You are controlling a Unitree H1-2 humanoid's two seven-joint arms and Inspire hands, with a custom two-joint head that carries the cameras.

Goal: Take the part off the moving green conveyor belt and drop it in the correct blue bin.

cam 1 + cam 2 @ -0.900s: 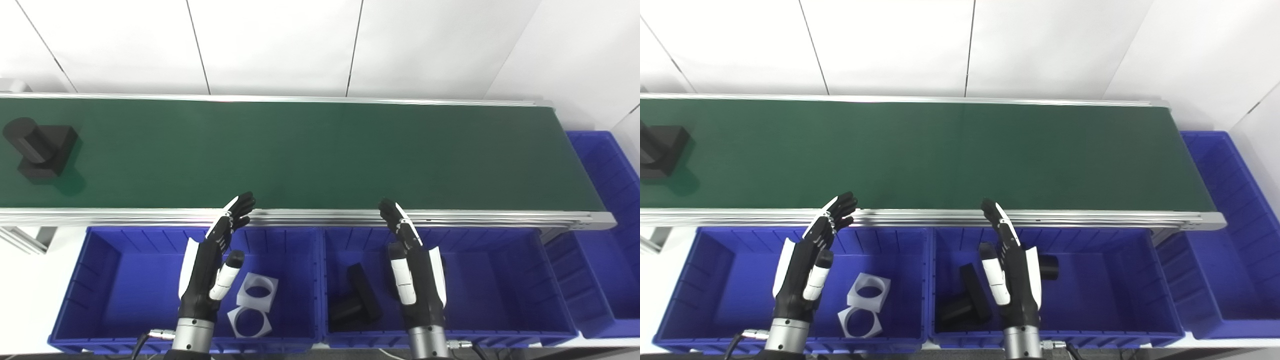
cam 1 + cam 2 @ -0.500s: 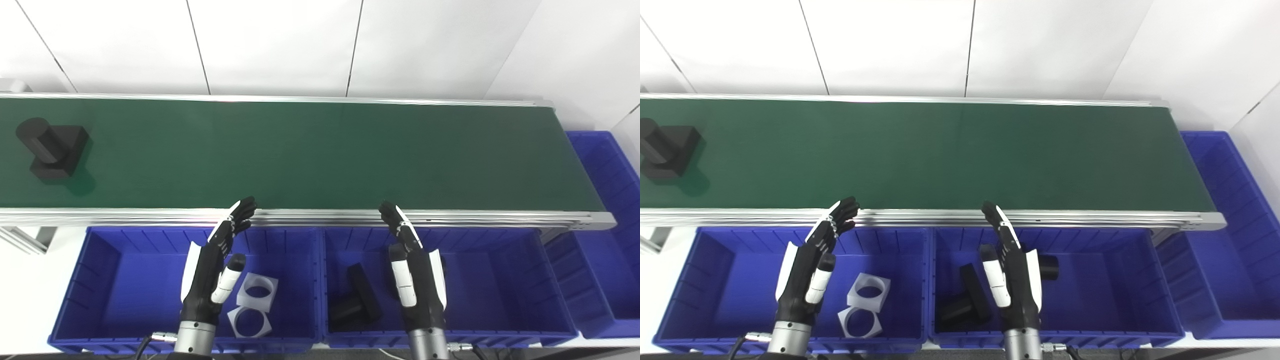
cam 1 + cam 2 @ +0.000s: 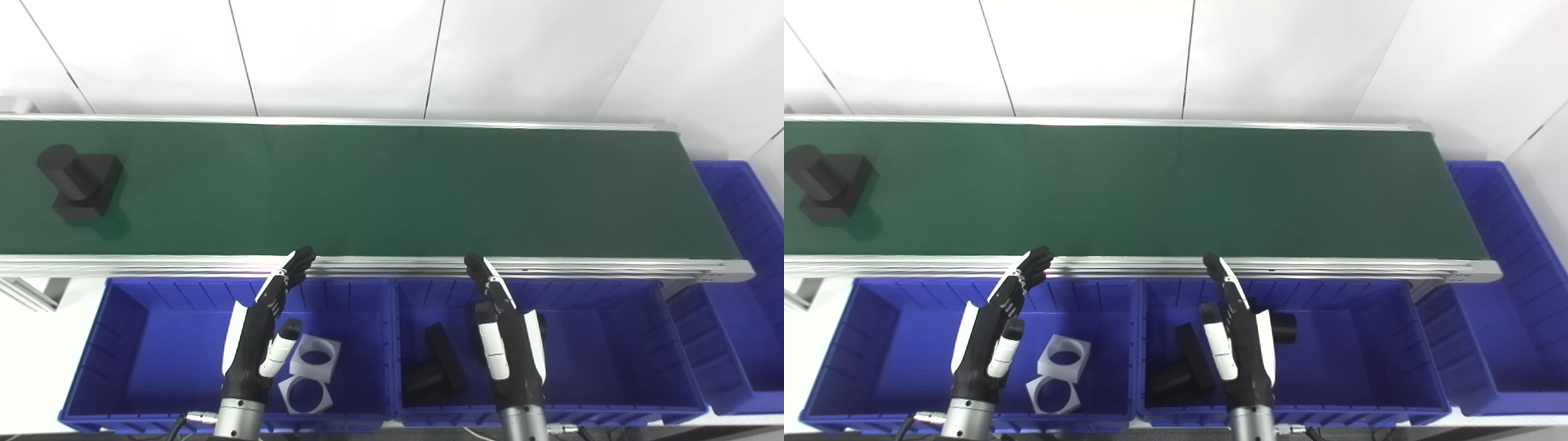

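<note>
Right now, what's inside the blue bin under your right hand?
The middle blue bin holds black parts: one block-and-cylinder part lying beside the right hand, plus a black cylinder end peeking out beyond it. The hand covers whatever lies beneath it.

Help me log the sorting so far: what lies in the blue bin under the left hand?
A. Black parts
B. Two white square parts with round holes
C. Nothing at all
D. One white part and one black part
B: two white square parts with round holes lie on the floor of the left bin, beside the left hand; the black parts are in the neighbouring bin.
</note>
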